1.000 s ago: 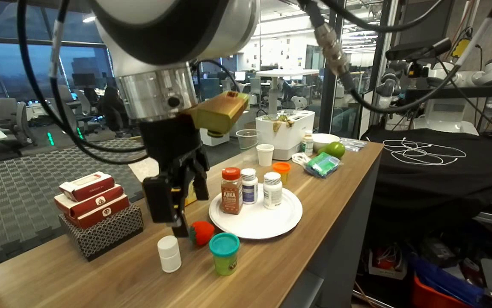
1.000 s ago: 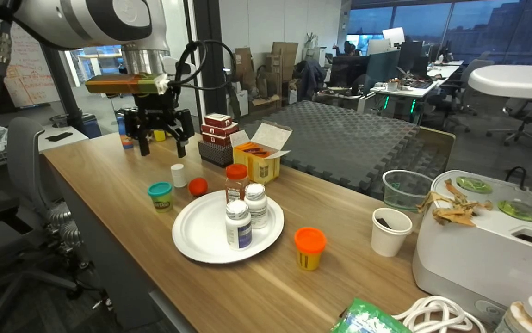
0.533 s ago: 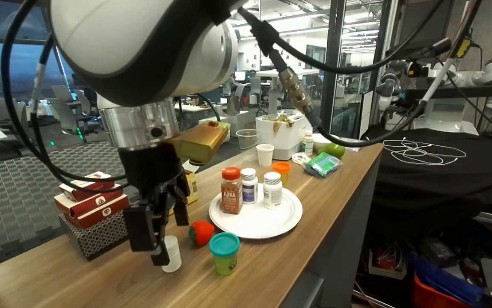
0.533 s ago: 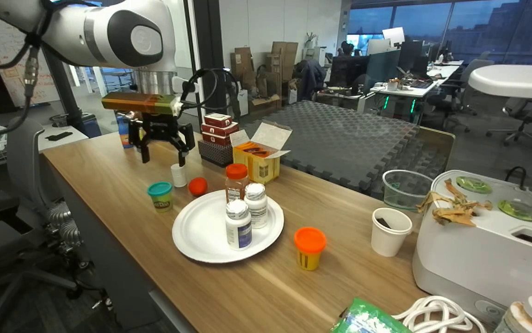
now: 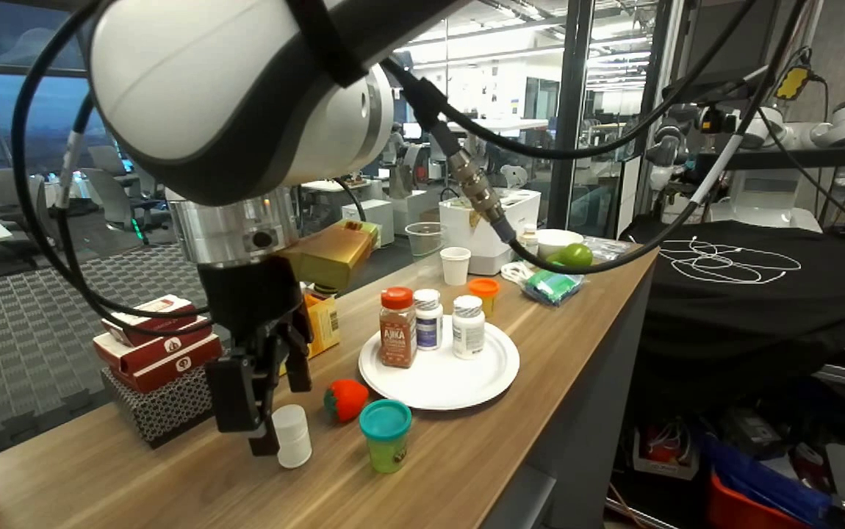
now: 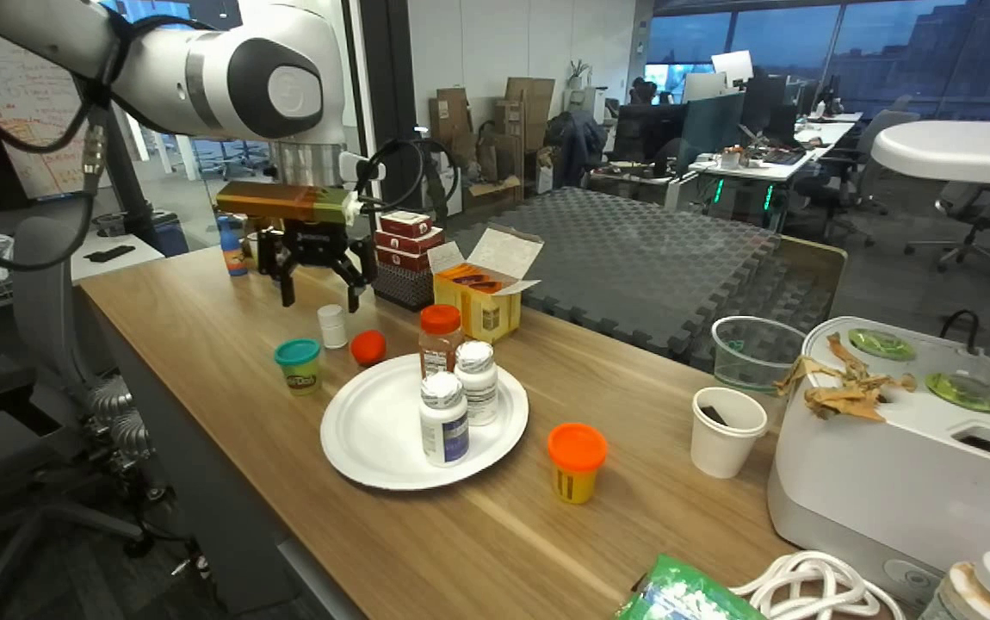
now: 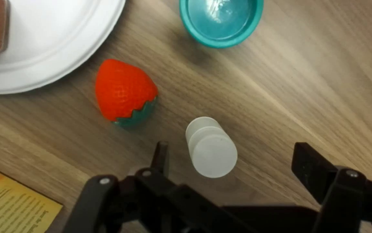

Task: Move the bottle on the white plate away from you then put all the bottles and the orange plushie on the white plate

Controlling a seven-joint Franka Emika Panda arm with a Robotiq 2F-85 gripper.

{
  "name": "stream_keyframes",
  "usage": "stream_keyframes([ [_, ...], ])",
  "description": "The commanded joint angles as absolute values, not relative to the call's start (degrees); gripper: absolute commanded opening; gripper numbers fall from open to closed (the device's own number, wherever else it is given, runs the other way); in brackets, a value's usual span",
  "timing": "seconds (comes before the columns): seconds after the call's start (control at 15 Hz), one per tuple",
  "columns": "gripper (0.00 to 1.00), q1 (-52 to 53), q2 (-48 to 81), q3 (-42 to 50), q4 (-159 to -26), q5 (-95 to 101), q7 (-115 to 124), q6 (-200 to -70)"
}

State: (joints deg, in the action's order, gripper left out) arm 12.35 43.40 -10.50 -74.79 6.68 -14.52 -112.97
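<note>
Claw (image 6: 320, 301): we moved it lower since a second ago; spread wide, empty.
White bottle (image 7: 210, 147): standing on our bench (image 7: 286, 81), near the toy (image 7: 124, 90), off the plate (image 7: 50, 38).
Nearer finger (image 7: 161, 157): if we come down crooked, it may knock that bottle over.

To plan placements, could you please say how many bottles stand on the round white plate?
3. In an exterior view: red-capped brown bottle left, cylindrical white plastic bottle middle, similar white bottle right; none appears hidden.
</note>
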Motion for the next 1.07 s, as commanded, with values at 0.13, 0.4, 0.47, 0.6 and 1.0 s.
stream_keyframes([
  [0.13,0.68,11.93,47.08,-10.54,-68.95,5.53,-16.51,-111.70],
  [0.4,0.36,11.91,47.75,-10.32,-67.96,5.75,-16.39,-112.00],
  [0.47,0.29,11.90,47.74,-10.33,-67.84,5.71,-16.34,-111.95],
  [0.6,0.14,11.95,47.27,-10.33,-67.96,5.78,-16.35,-111.84],
  [1.0,0.16,12.42,42.71,-9.37,-67.99,6.97,-15.04,-109.53],
])
